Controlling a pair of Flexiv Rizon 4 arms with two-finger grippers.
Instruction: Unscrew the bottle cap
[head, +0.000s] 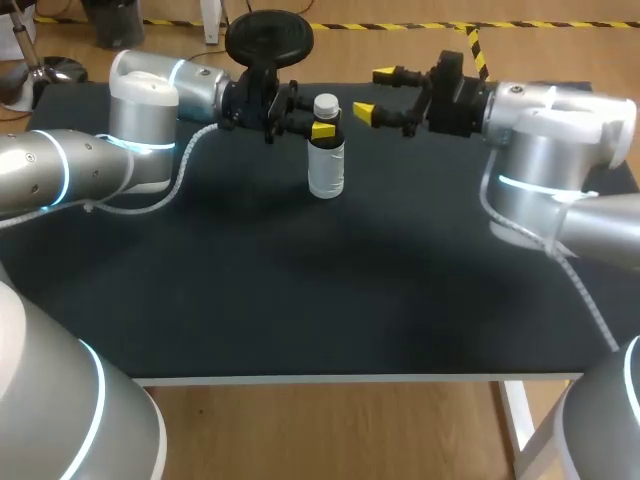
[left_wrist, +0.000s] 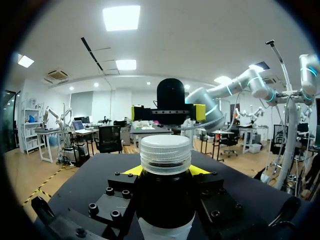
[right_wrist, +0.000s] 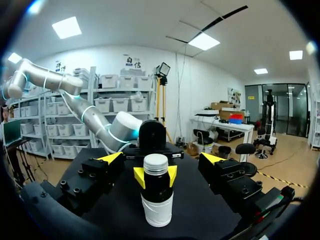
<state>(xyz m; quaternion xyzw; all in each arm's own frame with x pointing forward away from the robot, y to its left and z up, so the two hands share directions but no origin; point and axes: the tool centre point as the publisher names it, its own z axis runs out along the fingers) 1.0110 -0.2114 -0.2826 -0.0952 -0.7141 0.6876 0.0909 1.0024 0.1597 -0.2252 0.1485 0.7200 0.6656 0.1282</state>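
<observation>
Our left hand (head: 322, 128) is clenched on the shoulder of the small plastic bottle (head: 326, 165), which is dark near the top and carries a white label below. Its yellow fingertips (right_wrist: 139, 176) press on the bottle from two sides, just under the ribbed white screw cap (head: 326, 103). We judge that the grip sits there on purpose: low enough to leave the whole cap bare, and high enough to keep the body from turning when the cap is twisted. The bottle stands upright, apparently resting on the black worktop (head: 300, 290), in the upper middle of the head view, so the cap faces up and is open to approach. Our right hand (head: 375, 93) comes in from the upper right and is released, its two yellow fingertips (right_wrist: 111, 158) spread well apart and touching nothing. It hangs just beside the bottle at about cap height, with the cap lined up ahead of the gap between its fingers. To us that looks like a ready pose for closing on the cap, which is not yet gripped, so we judge the unscrewing has not begun.
</observation>
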